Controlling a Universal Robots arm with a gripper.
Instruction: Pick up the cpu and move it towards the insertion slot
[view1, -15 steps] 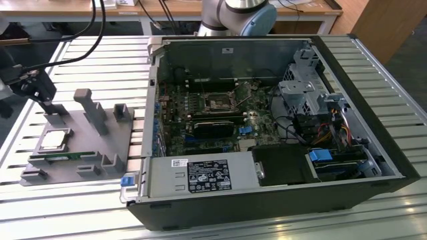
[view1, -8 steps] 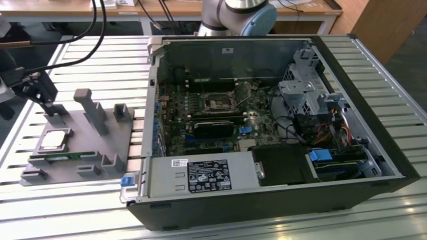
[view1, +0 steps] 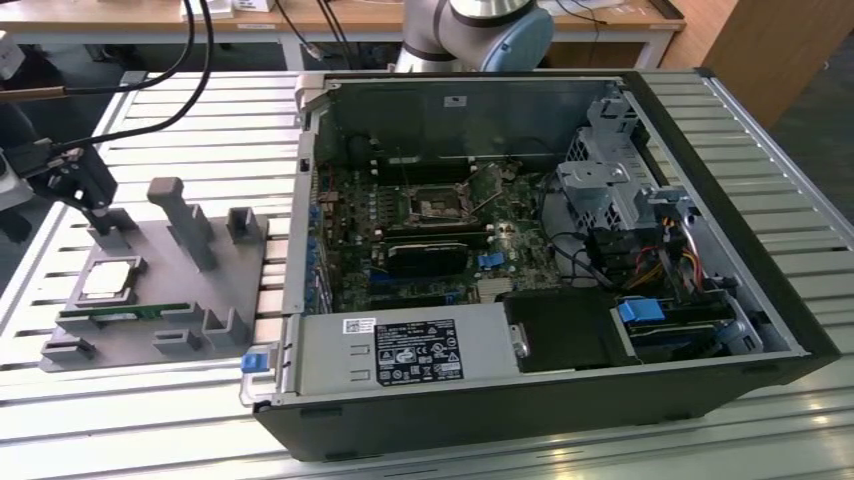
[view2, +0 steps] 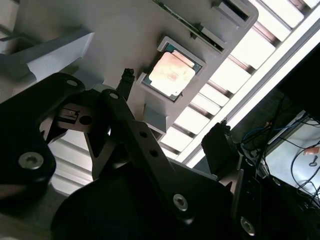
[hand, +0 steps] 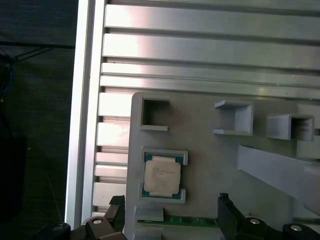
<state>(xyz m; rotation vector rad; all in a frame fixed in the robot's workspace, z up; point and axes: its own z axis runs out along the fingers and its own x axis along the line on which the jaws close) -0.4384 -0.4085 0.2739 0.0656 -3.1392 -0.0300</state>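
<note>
Where the cpu sits: the cpu lies flat, silvery top up, in a square pocket of the grey tray, near the tray's edge on the exterior view's left.
Hand: the hand is released, its two black fingers spread wide with nothing between them.
Hand to cpu: in both wrist views the fingertips stand to either side of a line just beside the chip and do not touch it.
Hand in the scene: in the exterior view it hangs over the tray's far corner, close to an upright grey post; it does not touch the tray.
Memory stick: a thin green memory stick lies in a slot just beside the cpu's pocket.
Tray: it rests on the slatted metal counter, next to the open computer case.
Insertion slot: the insertion slot, a square black-framed socket, sits on the green motherboard inside the case, well apart from the cpu and the hand.
Arm: its pale grey base stands behind the case.
Cables: black cables run across the counter toward the hand.
</note>
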